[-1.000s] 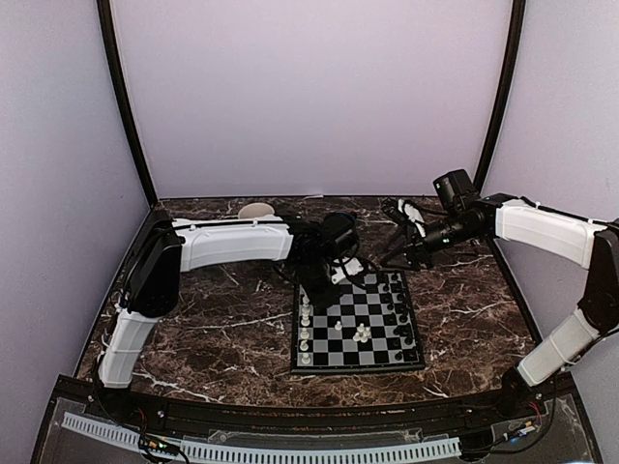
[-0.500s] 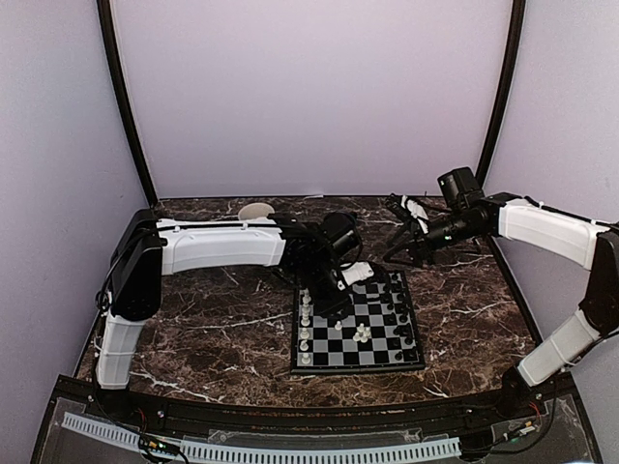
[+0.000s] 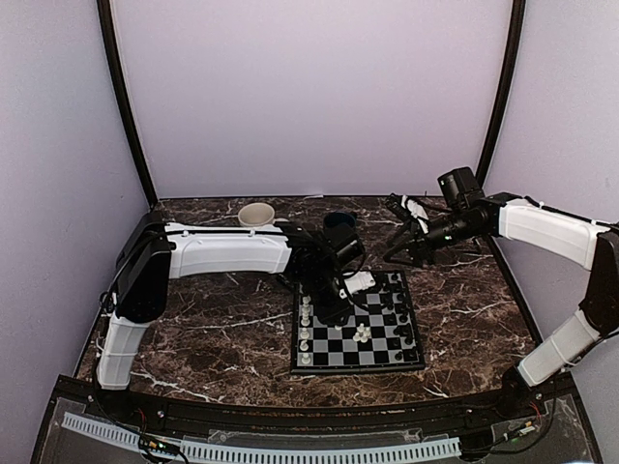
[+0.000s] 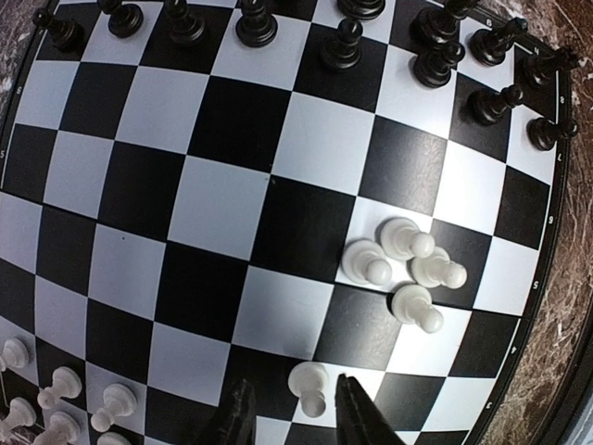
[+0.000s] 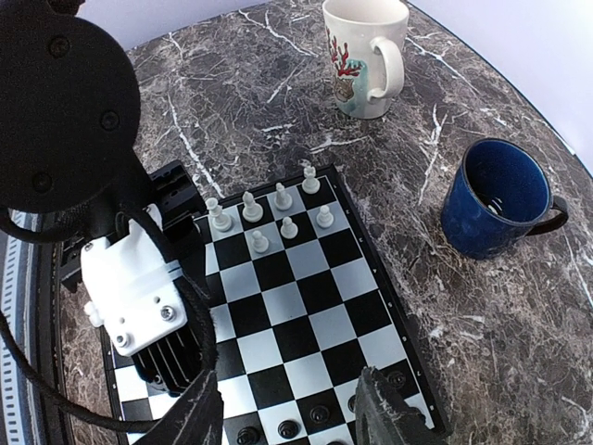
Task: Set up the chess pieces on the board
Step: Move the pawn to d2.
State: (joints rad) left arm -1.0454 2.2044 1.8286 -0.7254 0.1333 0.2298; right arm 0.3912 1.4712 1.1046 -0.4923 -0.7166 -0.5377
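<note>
The board (image 3: 372, 348) lies between my arms. Black chess pieces (image 4: 343, 42) stand along its right side (image 3: 398, 307), white ones (image 3: 306, 331) along its left. Several white pawns (image 4: 403, 264) cluster near the middle (image 3: 361, 333). My left gripper (image 4: 295, 417) is open low over the board (image 4: 222, 120), and one white pawn (image 4: 310, 387) stands between its fingers (image 4: 357, 417) with a gap on each side. My right gripper (image 5: 292, 417) is open and empty, raised above the board's far right edge (image 3: 395, 251).
A white mug with a coral pattern (image 5: 366, 56) and a blue mug (image 5: 500, 195) stand on the marble table behind the board. In the top view the cream mug (image 3: 256, 213) and blue mug (image 3: 338, 220) sit at the back. Purple walls enclose the table.
My left gripper has moved from the board's far left corner out over the board and now straddles a white pawn. The right gripper has barely moved.
</note>
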